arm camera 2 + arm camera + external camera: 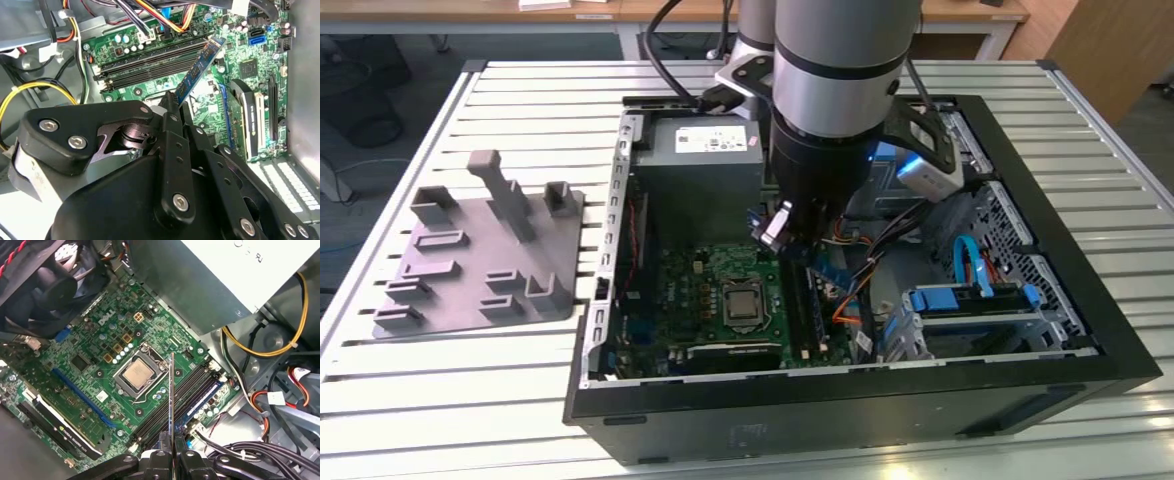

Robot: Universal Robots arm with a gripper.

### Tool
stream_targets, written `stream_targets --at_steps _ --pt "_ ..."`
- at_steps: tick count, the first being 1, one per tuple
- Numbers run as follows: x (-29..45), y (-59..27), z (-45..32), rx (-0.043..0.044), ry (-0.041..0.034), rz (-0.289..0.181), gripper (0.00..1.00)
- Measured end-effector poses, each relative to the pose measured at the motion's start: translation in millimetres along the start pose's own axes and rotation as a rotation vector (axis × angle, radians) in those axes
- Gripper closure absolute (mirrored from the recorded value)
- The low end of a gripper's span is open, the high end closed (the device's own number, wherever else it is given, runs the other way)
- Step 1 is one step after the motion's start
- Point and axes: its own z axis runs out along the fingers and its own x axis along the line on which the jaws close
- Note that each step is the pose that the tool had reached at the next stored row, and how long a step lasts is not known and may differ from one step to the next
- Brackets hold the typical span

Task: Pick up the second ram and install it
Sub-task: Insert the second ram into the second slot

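My gripper (781,228) hangs inside the open computer case (1014,385), shut on the second ram (199,71). The ram is a narrow blue-green board, held near its middle and reaching out over the motherboard (707,280). In the first wrist view the second ram (172,395) appears edge-on, rising from between the fingertips of the gripper (172,454). It hangs above the row of black memory slots (177,402), apart from them. The slots (150,62) lie to the left of the stick in the second wrist view, where the gripper (174,104) clamps the stick near its middle.
A grey fixture plate (480,260) with upright blocks lies on the slatted table at the exterior view's left. Inside the case are the processor socket (137,375), the power supply (700,150), bundled cables (265,355) and a blue drive bay (967,300).
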Motion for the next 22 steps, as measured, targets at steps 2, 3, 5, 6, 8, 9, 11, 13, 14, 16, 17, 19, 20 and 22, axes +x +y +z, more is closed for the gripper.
stream_targets --at_steps 2,3,5,6,8,9,11,13,14,16,17,19,20,22 --pt "0.0 0.0 0.1 0.0009 0.0003 0.018 0.86" --pt "0.0 0.0 0.2 0.0013 0.0003 0.027 0.86" --pt "0.0 0.0 0.4 0.0022 0.0006 0.046 0.86" --pt "0.0 0.0 0.5 0.0026 0.0007 0.056 0.86" --pt "0.0 0.0 0.6 0.0038 0.0010 0.080 0.86" --pt "0.0 0.0 0.7 0.0043 0.0011 0.090 0.86" --pt "0.0 0.0 0.9 0.0051 0.0014 0.107 0.86" --pt "0.0 0.0 1.0 0.0059 0.0016 0.125 0.86" --pt "0.0 0.0 1.1 0.0063 0.0017 0.133 0.86" --pt "0.1 0.0 1.2 0.0071 0.0019 0.150 0.86" --pt "0.1 0.0 1.3 0.0075 0.0020 0.158 0.86" --pt "0.1 0.0 1.5 0.0082 0.0021 0.174 0.86" --pt "0.1 0.0 1.5 0.0086 0.0023 0.182 0.86" --pt "0.1 0.0 1.7 0.0093 0.0025 0.197 0.86"
